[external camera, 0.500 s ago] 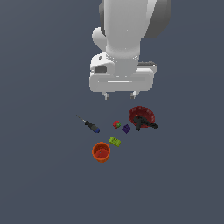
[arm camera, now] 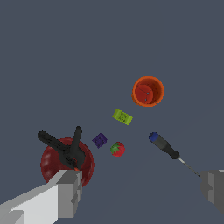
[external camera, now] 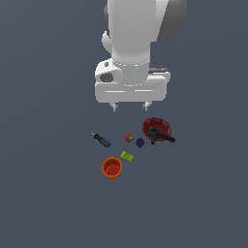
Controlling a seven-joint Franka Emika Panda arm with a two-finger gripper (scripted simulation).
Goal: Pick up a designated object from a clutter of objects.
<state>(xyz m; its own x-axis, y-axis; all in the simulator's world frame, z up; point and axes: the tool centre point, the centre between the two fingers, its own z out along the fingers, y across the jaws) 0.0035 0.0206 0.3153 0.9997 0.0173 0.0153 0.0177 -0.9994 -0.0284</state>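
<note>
So pincer (external camera: 130,107) hangs wide open and empty above the clutter, red-green strawberry (external camera: 129,138) sits mid-frame on the surface just beside the purple cube (external camera: 140,142); looks light and rigid, so pinch its two free sides, away from purple.

Tool (external camera: 130,106) shifted slightly toward exterior view's left, a little lower; fingers spread; clutter unmoved.

Distant exterior, near wrist (shared clutter (external camera: 131,145))
</note>
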